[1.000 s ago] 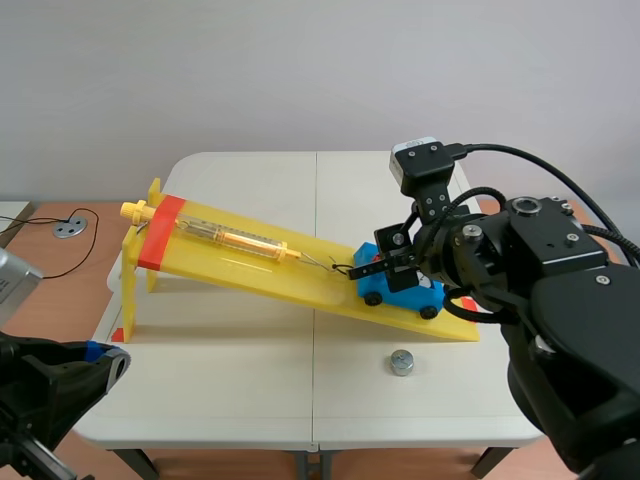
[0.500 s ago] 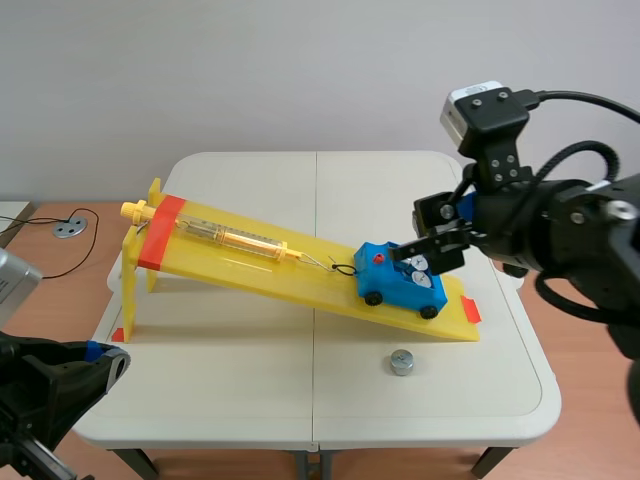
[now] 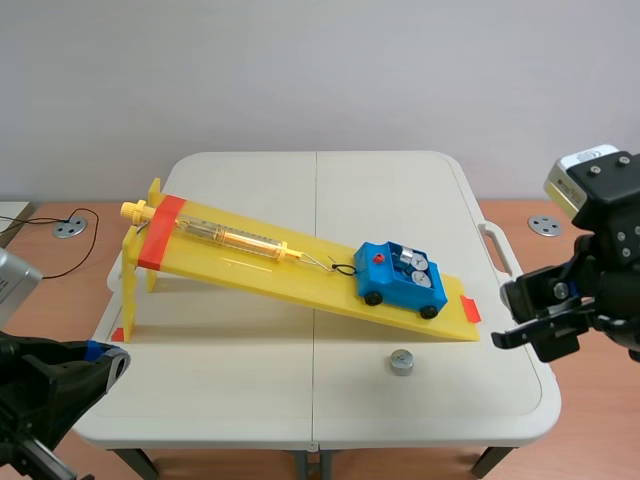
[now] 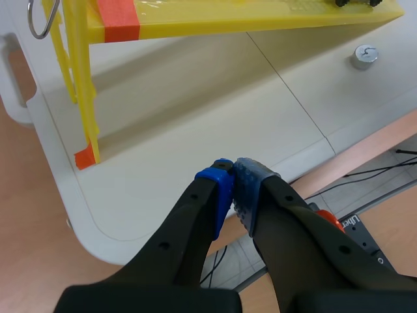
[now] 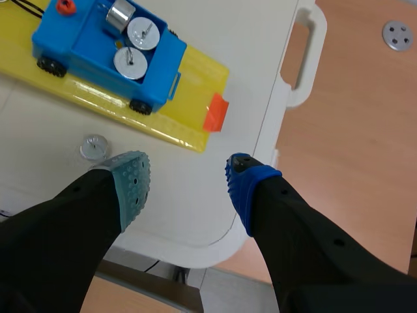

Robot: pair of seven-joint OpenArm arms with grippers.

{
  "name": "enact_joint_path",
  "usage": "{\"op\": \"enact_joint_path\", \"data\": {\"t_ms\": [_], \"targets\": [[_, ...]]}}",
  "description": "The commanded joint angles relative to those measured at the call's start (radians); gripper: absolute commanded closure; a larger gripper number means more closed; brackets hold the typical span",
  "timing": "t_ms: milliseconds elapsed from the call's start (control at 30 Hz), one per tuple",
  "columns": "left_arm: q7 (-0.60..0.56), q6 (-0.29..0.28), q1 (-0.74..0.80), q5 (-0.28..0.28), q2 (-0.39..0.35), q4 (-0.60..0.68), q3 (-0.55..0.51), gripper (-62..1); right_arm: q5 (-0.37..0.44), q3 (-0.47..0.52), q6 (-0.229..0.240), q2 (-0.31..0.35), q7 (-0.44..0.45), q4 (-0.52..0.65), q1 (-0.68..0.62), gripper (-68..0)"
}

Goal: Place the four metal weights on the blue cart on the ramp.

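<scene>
Three weights (image 5: 142, 31) in blue cart (image 3: 385, 291); fourth (image 3: 402, 362) on table (image 3: 250, 385) — right hand (image 5: 186, 173) spread.

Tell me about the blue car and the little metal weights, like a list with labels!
Cart: blue cart, low on the yellow ramp
In the cart: three metal weights
Left out: one metal weight, on the table near the ramp's low end
Right jaws: open, holding nothing
Left jaws: shut, holding nothing
Job finished: not yet, one more to load
</scene>
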Motion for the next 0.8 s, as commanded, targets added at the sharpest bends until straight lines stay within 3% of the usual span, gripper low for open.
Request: {"op": "enact_joint_path", "data": {"t_ms": [0,300,467,767], "targets": [[-0.078,-0.036,-0.02,-0.048,0.008,0.082,-0.014,-2.7,0.029,-0.002,0.034,0.026,0.168,0.05,0.038,-27.8],[-0.079,-0.036,-0.02,-0.048,0.008,0.082,-0.014,-2.7,-0.016,-0.004,0.082,0.001,0.33,-0.114,0.048,-27.8],[-0.079,-0.036,-0.02,-0.048,0.008,0.082,-0.014,-2.7,-0.042,-0.023,0.1,-0.044,0.36,-0.197,0.099,-27.8],[-0.08,-0.036,-0.02,-0.048,0.008,0.082,-0.014,-2.7,-0.142,-0.139,0.1,-0.111,0.419,-0.342,0.191,-27.8]]}}
